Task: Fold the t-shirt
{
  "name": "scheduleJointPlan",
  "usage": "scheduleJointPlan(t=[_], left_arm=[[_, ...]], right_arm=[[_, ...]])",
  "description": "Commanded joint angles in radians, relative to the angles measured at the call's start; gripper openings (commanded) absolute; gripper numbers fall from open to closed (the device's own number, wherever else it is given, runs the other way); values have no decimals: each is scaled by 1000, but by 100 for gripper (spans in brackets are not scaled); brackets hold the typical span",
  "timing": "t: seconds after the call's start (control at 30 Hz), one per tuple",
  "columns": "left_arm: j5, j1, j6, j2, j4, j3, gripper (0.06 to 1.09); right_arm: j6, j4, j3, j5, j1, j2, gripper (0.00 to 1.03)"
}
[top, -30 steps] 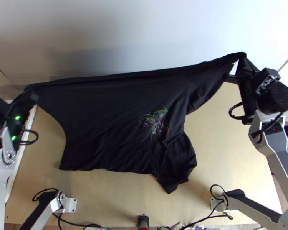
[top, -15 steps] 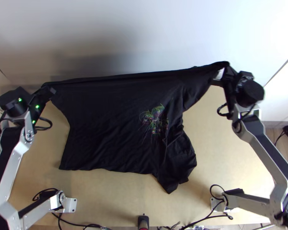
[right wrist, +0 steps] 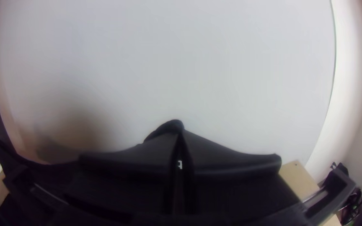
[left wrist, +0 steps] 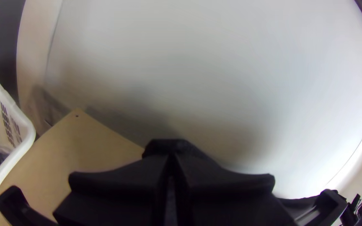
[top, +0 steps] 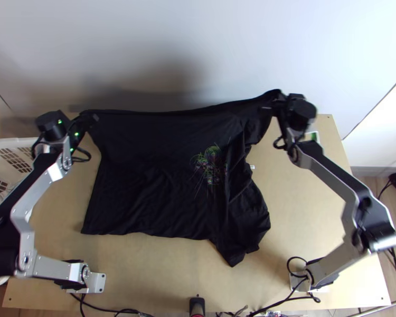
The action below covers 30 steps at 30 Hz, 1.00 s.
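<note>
Left gripper (top: 93, 117) and right gripper (top: 272, 102) each pinch a far corner of the black t-shirt (top: 150, 174), shut tight. Its top edge runs between them. The near part lies spread on the wooden table (top: 298, 222), with a crumpled sleeve. A white basket (top: 8, 142) is by the left arm.

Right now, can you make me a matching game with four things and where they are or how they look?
Things:
1. t-shirt
2. basket
3. table
4. left end effector

Clues:
A. light wood, partly under number 1
B. pinching black cloth, on the basket's side
C. black, with colourful squiggles
D. white, with slots in its sides

Right pairs: 1-C, 2-D, 3-A, 4-B
</note>
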Motion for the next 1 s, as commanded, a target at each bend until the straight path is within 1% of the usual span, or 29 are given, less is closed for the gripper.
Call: scheduleJointPlan(t=[0.0,0.23,0.43,0.7,0.97], left_arm=[[2,-25,20,182,81,71,18],[-24,-6,37,339,92,206,18],[-64,-2,41,462,79,343,18],[-73,-2,49,592,46,473,18],[-87,-14,74,683,-3,607,18]], right_arm=[[2,22,123,8,22,205,2],[-9,25,251,30,63,351,2],[-24,24,340,44,63,435,2],[-54,24,393,48,65,484,2],[-49,24,456,48,59,532,2]])
